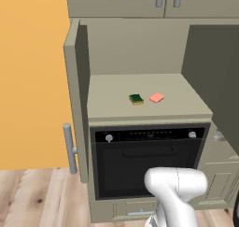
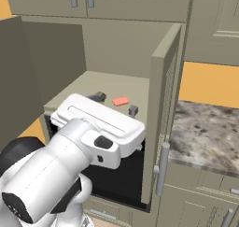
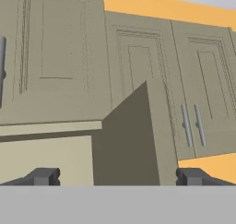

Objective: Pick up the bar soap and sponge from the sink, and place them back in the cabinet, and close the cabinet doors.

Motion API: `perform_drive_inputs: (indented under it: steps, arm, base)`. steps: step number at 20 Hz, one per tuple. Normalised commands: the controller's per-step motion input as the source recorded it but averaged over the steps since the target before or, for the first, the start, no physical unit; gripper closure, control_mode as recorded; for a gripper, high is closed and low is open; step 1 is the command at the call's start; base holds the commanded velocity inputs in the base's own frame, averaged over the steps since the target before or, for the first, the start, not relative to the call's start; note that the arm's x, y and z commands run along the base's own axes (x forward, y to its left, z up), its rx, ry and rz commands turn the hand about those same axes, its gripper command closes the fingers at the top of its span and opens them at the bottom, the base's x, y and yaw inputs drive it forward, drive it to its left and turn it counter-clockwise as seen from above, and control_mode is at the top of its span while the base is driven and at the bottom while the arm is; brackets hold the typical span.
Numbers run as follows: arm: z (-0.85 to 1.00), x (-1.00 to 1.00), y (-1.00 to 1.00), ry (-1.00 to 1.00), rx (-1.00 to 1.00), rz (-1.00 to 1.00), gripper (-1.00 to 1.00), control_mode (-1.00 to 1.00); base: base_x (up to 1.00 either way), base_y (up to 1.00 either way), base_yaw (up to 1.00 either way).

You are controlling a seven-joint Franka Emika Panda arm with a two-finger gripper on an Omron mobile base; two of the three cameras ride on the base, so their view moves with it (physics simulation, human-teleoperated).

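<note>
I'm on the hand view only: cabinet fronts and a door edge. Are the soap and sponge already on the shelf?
Observer: Yes. The bar soap and the sponge lie side by side on the cabinet's beige shelf, above the oven.
Operator: Are both doors open?
Observer: Yes. The left door and the right door both stand swung out.
Operator: Is my gripper holding anything?
Observer: No. The gripper is open and empty, in front of the shelf.
</note>
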Motion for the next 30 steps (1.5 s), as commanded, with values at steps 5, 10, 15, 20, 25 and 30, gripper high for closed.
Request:
perform_drive_inputs:
  steps: [5, 10, 15, 20, 25, 30]
  arm:
    - [-0.07, 0.0, -0.14, -0.03, 0.0, 0.0, -1.0, -1.0]
    - [-0.03, 0.0, -0.2, -0.01, 0.0, 0.0, -1.0, -1.0]
    - [0.0, 0.0, -0.16, 0.0, 0.0, 0.0, -1.0, -1.0]
    - [0.0, 0.0, -0.12, 0.0, 0.0, 0.0, -1.0, -1.0]
    - [-0.01, 0.0, -0.13, 0.0, 0.0, 0.0, -1.0, -1.0]
    - [-0.05, 0.0, -0.18, 0.0, 0.0, 0.0, -1.0, -1.0]
  base:
    - [0.0, 0.0, 0.0]
    - [0.0, 0.0, 0.0]
    - [0.0, 0.0, 0.0]
    - [0.0, 0.0, 0.0]
    - [0.0, 0.0, 0.0]
    - [0.0, 0.0, 0.0]
